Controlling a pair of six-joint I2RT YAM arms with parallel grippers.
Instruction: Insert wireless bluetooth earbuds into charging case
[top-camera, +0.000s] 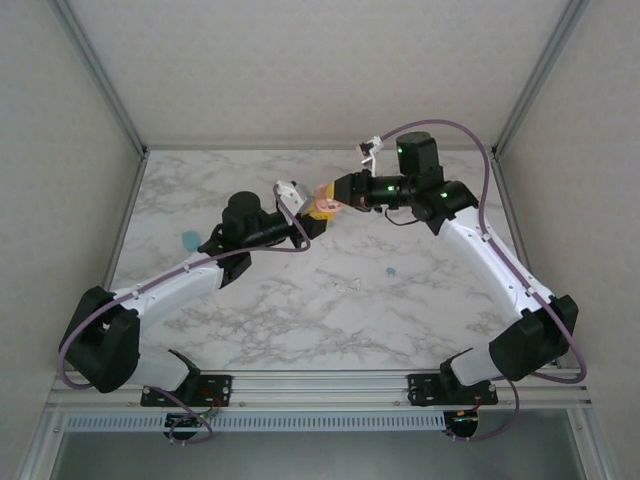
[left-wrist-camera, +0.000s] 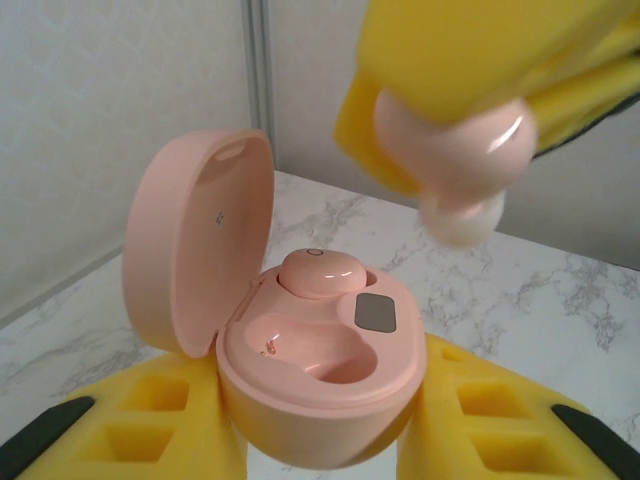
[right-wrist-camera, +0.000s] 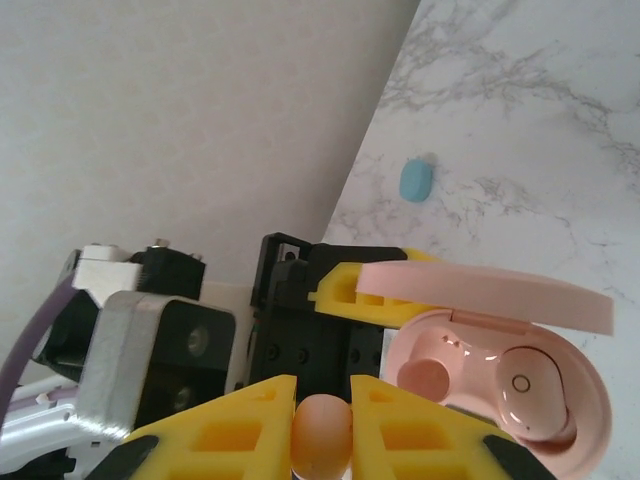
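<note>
- Jaws of the right gripper (right-wrist-camera: 322, 395) were pinched on a pink earbud (left-wrist-camera: 455, 150), near the pink case (left-wrist-camera: 320, 400).
- The left gripper (top-camera: 308, 222) clasped that case, lid up, with a second earbud (left-wrist-camera: 320, 272) seated inside.
- Beneath the case spread a white marbled table (top-camera: 300, 320), and a teal case (top-camera: 189, 240) lay to its left.
- Pale walls (top-camera: 60, 150) stood around.

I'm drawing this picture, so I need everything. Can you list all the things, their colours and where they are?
table: 1, white marble, under everything
pink case: 1, pink, lid open, held up
seated earbud: 1, pink, in the pink case
held earbud: 1, pink, near the open case
teal case: 1, teal, table's left side
teal speck: 1, teal, mid-table, too small to identify
left gripper: 1, yellow, shut on the pink case
right gripper: 1, yellow, shut on the held earbud
</note>
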